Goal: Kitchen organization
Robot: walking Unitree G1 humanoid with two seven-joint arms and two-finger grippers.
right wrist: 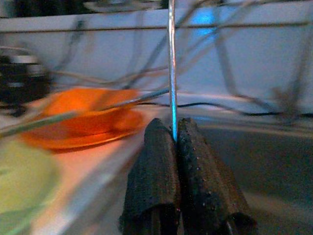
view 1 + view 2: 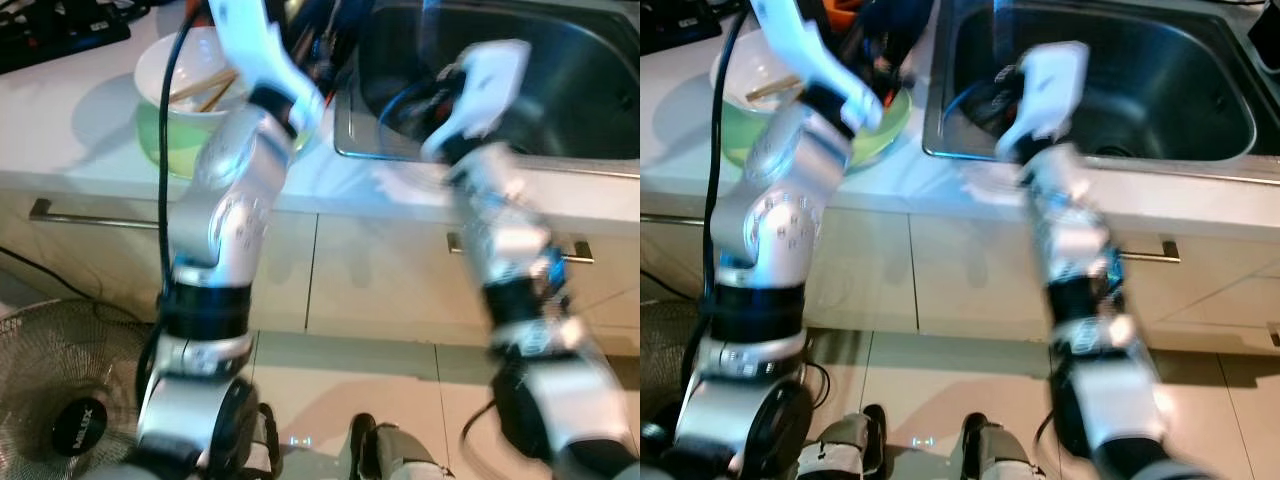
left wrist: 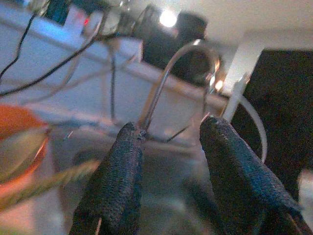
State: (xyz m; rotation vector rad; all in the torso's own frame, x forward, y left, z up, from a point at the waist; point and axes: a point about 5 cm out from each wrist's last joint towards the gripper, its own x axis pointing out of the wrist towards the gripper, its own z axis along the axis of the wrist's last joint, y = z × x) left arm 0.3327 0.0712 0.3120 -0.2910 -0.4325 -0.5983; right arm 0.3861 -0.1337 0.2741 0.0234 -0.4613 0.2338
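Both arms raised over white counter [image 2: 90, 130]. Left gripper [image 3: 168, 147] up near counter's back, fingers [image 3: 120, 176] spread, nothing between them; curved metal faucet [image 3: 186, 54] beyond. Right gripper [image 1: 175, 142] at left rim of steel sink [image 2: 1160, 90], fingers pressed together, pinching thin upright metal rod [image 1: 171, 68]. White bowl [image 2: 185, 75] with chopsticks [image 2: 205, 90] sits on green plate [image 2: 175, 150] on counter, left of sink. Orange dish [image 1: 83, 117] beside it. Floor fan [image 2: 70, 400] below left. Views blurred
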